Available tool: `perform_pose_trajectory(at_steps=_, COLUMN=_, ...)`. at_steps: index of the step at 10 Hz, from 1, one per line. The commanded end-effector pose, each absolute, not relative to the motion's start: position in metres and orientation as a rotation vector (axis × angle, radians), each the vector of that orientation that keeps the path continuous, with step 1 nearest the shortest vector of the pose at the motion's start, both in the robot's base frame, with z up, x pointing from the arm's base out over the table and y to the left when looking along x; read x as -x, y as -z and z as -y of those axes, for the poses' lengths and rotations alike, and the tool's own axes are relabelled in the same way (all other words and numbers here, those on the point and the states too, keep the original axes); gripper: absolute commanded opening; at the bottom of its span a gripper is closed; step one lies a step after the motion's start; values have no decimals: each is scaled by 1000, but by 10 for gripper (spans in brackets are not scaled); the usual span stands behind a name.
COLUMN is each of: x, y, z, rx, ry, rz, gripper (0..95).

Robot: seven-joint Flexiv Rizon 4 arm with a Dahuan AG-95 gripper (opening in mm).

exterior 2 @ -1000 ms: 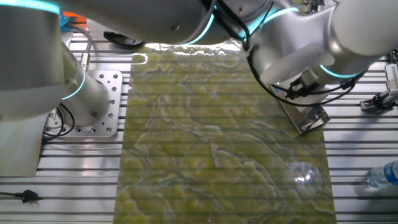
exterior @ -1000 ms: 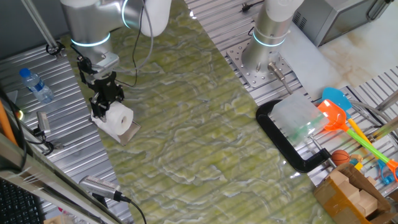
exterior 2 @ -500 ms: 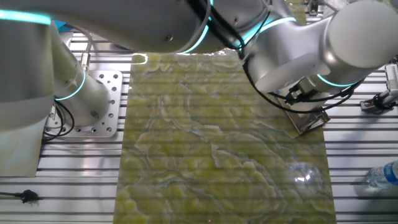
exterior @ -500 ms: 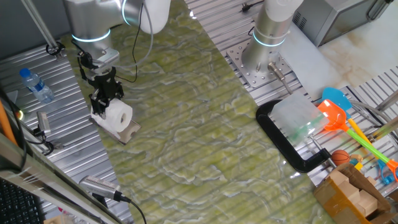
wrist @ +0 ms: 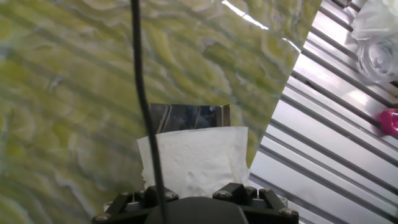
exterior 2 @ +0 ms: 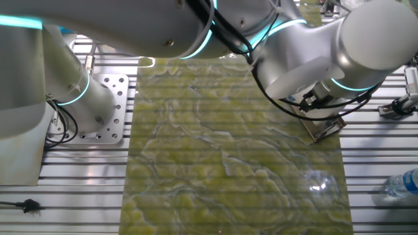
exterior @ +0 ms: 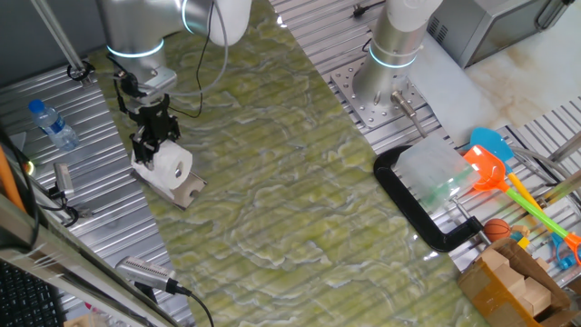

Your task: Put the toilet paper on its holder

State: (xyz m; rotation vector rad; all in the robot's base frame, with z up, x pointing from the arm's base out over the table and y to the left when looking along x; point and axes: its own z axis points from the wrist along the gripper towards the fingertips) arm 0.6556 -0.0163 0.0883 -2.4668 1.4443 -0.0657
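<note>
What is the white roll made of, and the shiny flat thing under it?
The toilet paper looks like soft, matte paper: its surface is bumpy and embossed. The holder under it looks like polished metal, probably, because its flat plate shines and mirrors its surroundings.

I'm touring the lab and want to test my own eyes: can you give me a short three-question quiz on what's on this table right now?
1. True or false: the roll lies far from the holder.
2. What sits nearest the clamp? A) water bottle B) orange scoop C) the roll
3. Fill in: the claw is at the roll's ____ side, away from its core hole.

Key
1. False: the roll sits right over the holder's plate.
2. B.
3. Back: the black fingers stand behind the roll; whether they grip it cannot be told.
</note>
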Motion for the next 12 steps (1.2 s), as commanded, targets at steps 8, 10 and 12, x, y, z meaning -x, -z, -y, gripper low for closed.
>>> perform_pose_trajectory(at_steps=8, x=-660, y=-87, z=23, rx=2468, ry=76, rz=-1446, gripper=0)
perform_pose_trajectory(at_steps=10, x=-660, y=-87, z=23, rx=2479, ry=78, rz=-1430, gripper=190)
perform_pose_trajectory(at_steps=12, x=-660, y=-87, z=23, rx=2483, ry=79, rz=-1421, gripper=380)
